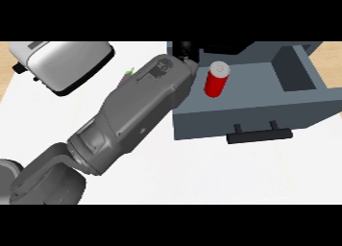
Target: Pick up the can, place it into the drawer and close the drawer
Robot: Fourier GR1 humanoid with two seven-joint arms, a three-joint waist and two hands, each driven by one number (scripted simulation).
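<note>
On the white surface (202, 173) stand one grey drawer (259, 103) pulled open, with one can in it, and one silver toaster (60, 62) at the upper left. Only one arm shows: the left forearm (131, 115), crossing diagonally from the lower left toward the drawer's back corner. Its black hand (184, 49) is beyond the forearm's end and mostly cut off by the top of the view, so I cannot tell whether its fingers are open or curled. A small green and purple thing (128, 72) peeks out at the forearm's left edge, too covered to identify. The toaster's top is cut off as well. The can is red with a pale, whitish top, upright inside the drawer near its left wall, just beside the forearm's wrist end. A black handle (259, 135) sticks out of the drawer's front.
</note>
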